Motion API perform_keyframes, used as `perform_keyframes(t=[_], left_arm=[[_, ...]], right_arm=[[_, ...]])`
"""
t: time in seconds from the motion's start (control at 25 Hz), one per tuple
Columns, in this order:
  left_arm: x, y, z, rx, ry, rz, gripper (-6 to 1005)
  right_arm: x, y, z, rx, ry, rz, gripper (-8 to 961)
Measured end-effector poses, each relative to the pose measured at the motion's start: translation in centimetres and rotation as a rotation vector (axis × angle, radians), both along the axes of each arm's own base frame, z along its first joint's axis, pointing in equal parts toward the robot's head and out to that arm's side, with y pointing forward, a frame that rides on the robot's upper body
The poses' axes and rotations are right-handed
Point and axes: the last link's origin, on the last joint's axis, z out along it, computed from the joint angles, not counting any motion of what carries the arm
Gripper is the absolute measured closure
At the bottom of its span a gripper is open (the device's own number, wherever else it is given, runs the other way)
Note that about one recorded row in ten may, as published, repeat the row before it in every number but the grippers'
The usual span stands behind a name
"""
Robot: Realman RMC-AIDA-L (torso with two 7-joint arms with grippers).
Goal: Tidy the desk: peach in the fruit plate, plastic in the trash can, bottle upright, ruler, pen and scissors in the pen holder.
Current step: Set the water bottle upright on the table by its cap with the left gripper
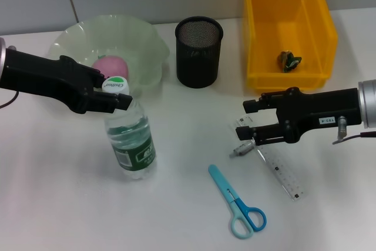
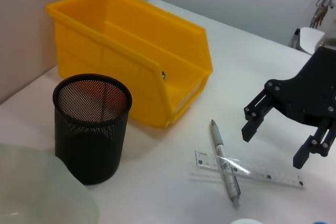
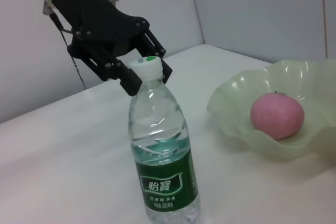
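The bottle (image 1: 130,142) stands upright beside the fruit plate (image 1: 70,36), the left tool (image 1: 115,93) closed on its cap. The right tool (image 1: 254,123), jaws apart, hovers over the pen (image 1: 241,149): grasping comes next.

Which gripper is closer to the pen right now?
Right. The right gripper hangs open directly over the pen, which lies across the ruler. The left gripper is across the desk at the upright bottle cap.
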Motion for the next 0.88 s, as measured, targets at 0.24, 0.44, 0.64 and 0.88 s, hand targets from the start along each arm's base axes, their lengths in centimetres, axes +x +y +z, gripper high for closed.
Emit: perform_keyframes(t=[0.24,0.44,0.64,0.88], left_arm=[[-0.1,0.0,0.2,0.012,0.017,-0.073,554],[-0.1,0.1,0.4,0.028,0.024,-0.121,554],[-0.4,0.3,0.8,0.040,0.042,-0.140,554],[-1.0,0.3,1.3,0.058,0.046,-0.137,553]], right_arm=[[-0.1,0.1,-0.2,0.001,0.015,-0.010,233],[0.0,0.0,-0.4,-0.004,0.022,-0.015,234],[0.2,-0.2,-0.4,-0.005,0.025,-0.025,233],[0.4,-0.4,-0.4,-0.005,0.025,-0.028,232]])
